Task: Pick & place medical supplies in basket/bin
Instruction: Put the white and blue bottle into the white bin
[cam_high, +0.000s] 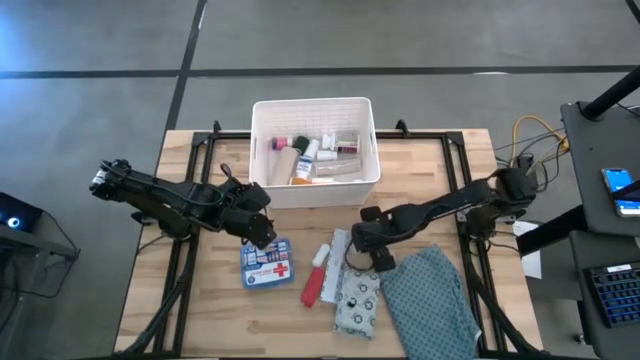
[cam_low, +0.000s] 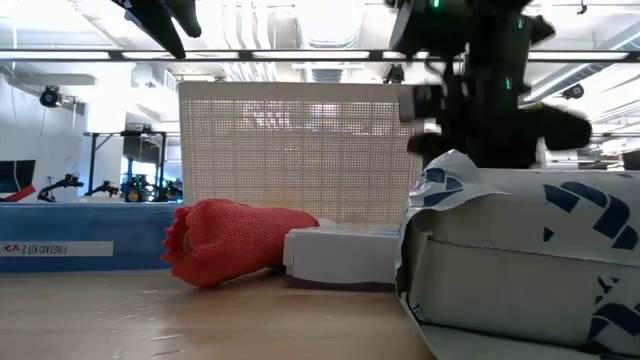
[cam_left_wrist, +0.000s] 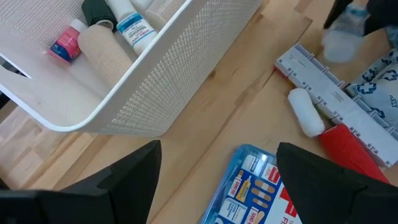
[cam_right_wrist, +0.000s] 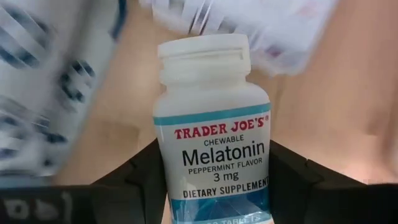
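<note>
Right wrist view: white melatonin bottle clamped between the right gripper fingers, over the table near the patterned pouch. Step in hand, by my reading: carrying this bottle to the basket, which already holds several supplies. Next move calls for lifting clear of the basket's near wall, then releasing inside. Left gripper hangs with fingers apart above the blue first-aid box.
</note>
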